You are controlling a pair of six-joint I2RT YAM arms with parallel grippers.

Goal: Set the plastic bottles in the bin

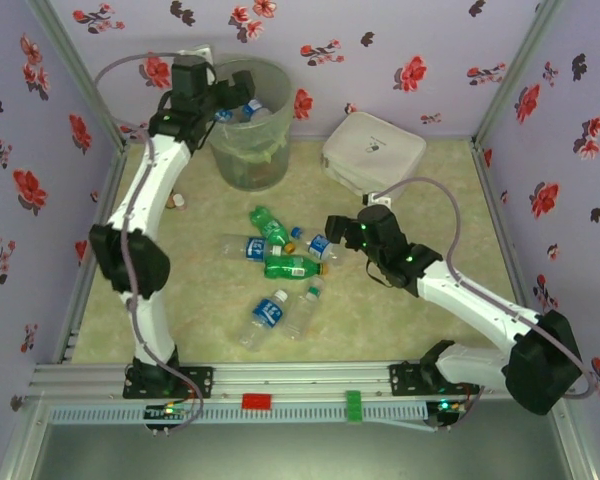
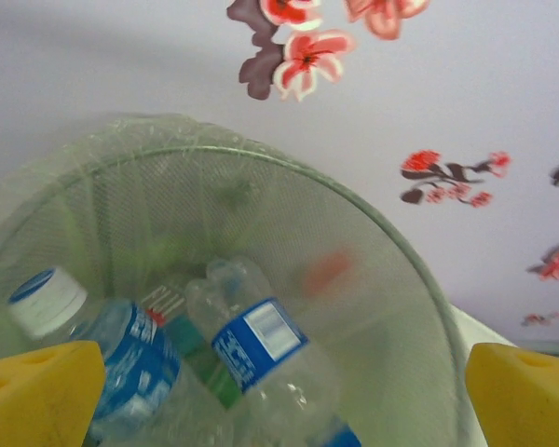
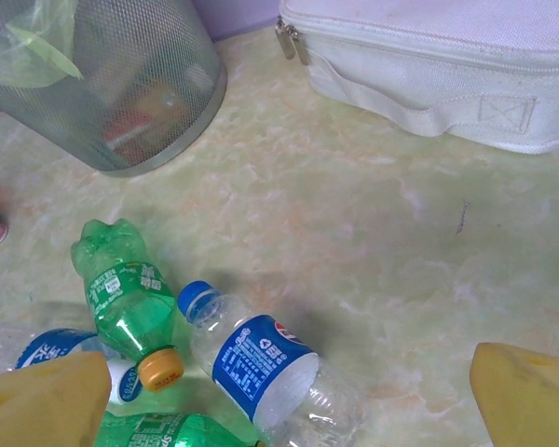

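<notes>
While the left gripper [image 2: 284, 382] hung released above the bin [image 2: 261, 158], bottles [image 2: 261, 345] lay inside beneath it; the right gripper [image 3: 284, 396], also released, hovered over loose bottles [image 3: 121, 289] nearby.

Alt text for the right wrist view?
A clear blue-labelled plastic bottle and a green orange-capped plastic bottle lie on the greenish marbled table before the open, yellow-fingered right gripper. Behind stand the grey mesh bin and a white zipped fabric case.

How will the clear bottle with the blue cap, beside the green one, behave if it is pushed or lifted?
The clear bottle looks empty, so probably light. It lies on its side on the smooth table, so a push may roll it. Its crinkled wall may dent when squeezed.
</notes>
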